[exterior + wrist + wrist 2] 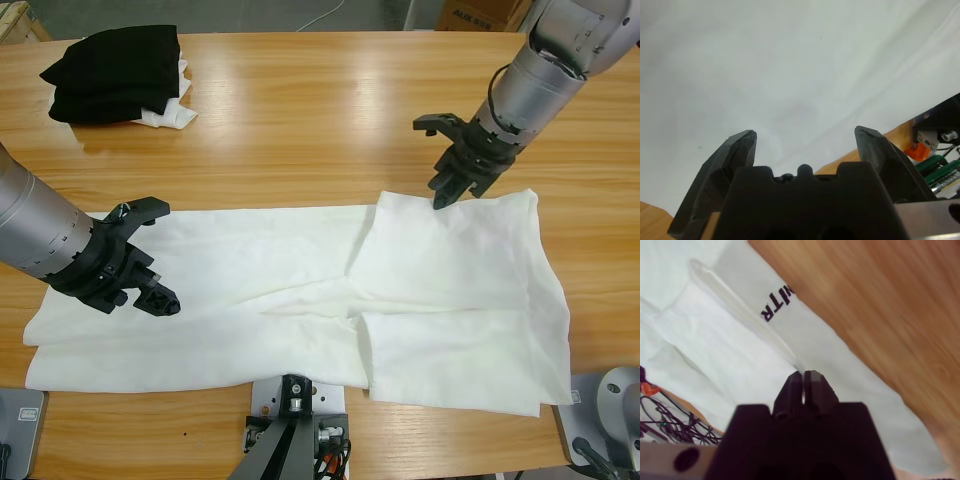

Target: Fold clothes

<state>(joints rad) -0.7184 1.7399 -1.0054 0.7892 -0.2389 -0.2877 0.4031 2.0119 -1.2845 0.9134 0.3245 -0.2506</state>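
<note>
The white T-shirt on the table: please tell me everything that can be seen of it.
The white T-shirt is thin, wrinkled fabric lying flat along the near part of the wooden table. Its right part is folded over into doubled layers. The right wrist view shows black letters near one edge. The right gripper, jaws shut, is at the folded part's far edge; whether it pinches cloth cannot be told. The left gripper, jaws open, is over the left part.

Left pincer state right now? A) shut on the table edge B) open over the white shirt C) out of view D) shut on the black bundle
B: in the left wrist view the left pincer has its jaws spread wide apart with the white T-shirt and some bare table between and beyond them; in the high view it sits over the shirt's left end.
</note>
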